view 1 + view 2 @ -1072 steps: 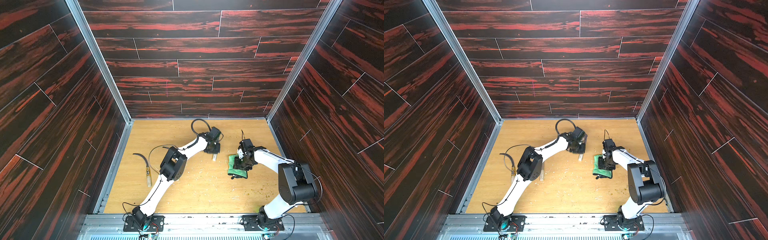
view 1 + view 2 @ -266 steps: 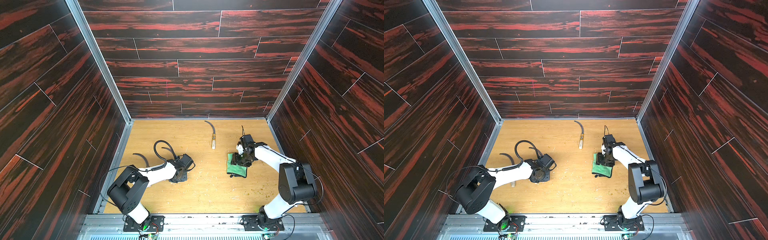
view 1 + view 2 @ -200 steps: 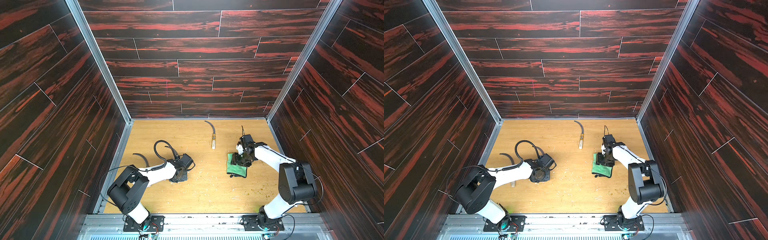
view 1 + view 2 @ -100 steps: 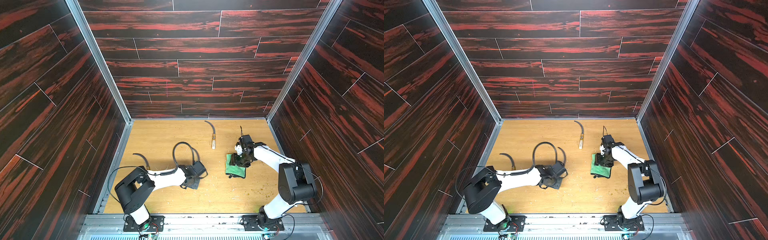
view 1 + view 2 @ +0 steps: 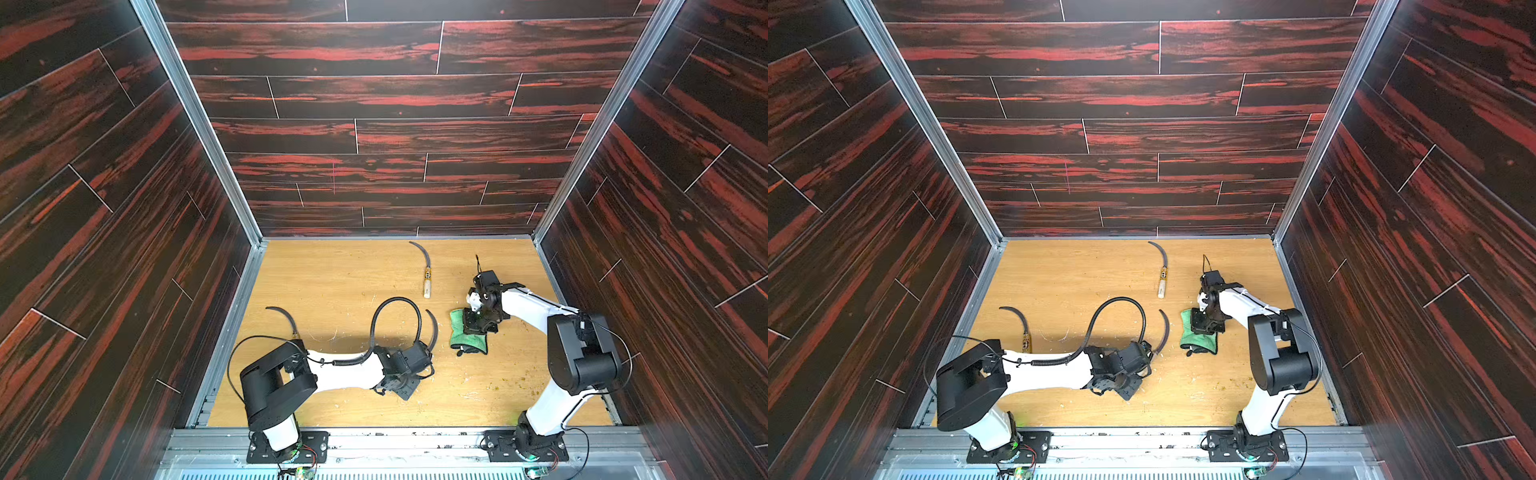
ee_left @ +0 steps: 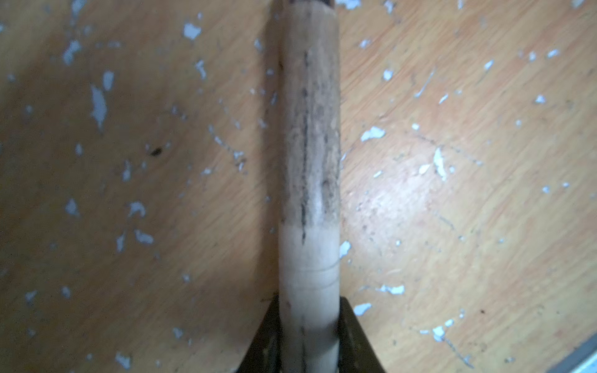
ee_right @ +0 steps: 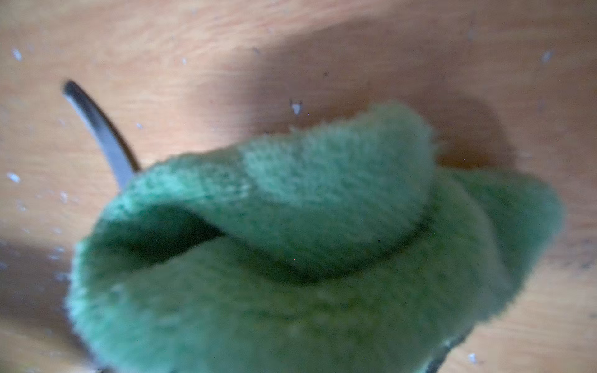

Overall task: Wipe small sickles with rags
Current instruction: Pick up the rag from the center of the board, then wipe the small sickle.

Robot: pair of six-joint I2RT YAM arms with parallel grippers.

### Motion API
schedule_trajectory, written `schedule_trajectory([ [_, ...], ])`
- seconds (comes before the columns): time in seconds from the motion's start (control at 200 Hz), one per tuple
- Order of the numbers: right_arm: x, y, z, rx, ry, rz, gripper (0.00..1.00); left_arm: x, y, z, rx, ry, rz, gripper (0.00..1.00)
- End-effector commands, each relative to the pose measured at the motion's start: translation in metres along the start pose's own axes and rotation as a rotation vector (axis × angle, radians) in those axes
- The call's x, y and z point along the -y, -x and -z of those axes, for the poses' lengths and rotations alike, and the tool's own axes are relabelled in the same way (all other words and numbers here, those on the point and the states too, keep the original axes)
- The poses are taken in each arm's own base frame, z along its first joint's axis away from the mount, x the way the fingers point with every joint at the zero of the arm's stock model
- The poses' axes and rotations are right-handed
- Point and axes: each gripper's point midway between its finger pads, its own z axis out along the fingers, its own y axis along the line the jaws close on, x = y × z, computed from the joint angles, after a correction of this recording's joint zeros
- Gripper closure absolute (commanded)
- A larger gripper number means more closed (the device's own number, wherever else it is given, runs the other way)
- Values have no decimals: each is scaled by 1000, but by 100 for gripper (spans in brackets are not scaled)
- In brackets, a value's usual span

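My left gripper [image 5: 424,360] is shut on the pale wooden handle [image 6: 308,161] of a small sickle. Its dark blade [image 5: 433,330] curves up just left of the rag; the blade tip also shows in the right wrist view [image 7: 97,129]. The light green fluffy rag [image 5: 467,338] lies bunched at centre right, with my right gripper [image 5: 476,324] down on it and shut on a fold [image 7: 323,210]; its fingers are hidden by the cloth. A second sickle [image 5: 426,270] lies near the back wall. A third sickle [image 5: 284,318] lies at the left, partly behind my left arm.
Dark red plank walls [image 5: 374,166] close in the wooden floor [image 5: 332,282] on three sides, and a metal rail [image 5: 395,436] runs along the front. The left arm's black ribbed cable [image 5: 395,309] loops above its wrist. White flecks dot the floor [image 6: 452,161].
My left arm has swung right from the left side, carrying the sickle up beside the rag. My right gripper has shut on the rag.
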Motion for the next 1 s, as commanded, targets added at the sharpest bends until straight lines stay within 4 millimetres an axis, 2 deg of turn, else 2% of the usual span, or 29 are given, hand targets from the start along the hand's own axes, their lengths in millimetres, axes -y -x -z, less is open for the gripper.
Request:
schedule_trajectory([
  [0.0, -9, -12, 20, 19, 39, 12, 99, 0, 9, -5, 22, 11, -36, 100],
  [0.095, -10, -20, 45, 57, 36, 16, 100, -5, 13, -4, 65, 40, -38, 100],
  [0.2, -20, -31, 68, 87, 61, 26, 100, -10, 16, -3, 104, 59, -40, 100],
  [0.351, -48, -46, 81, 87, 113, 69, 100, -11, 22, 2, 167, 59, -37, 100],
  [0.486, -83, -53, 71, 52, 182, 119, 100, -11, 24, 5, 205, 48, -35, 100],
  [0.711, -116, -45, 47, 18, 249, 132, 100, -9, 26, 10, 240, 36, -39, 100],
  [0.852, -128, -40, 37, 3, 263, 143, 100, -9, 26, 14, 249, 38, -49, 100],
  [0.992, -124, -37, 18, -34, 231, 141, 100, -9, 30, 21, 275, 44, -54, 100],
])
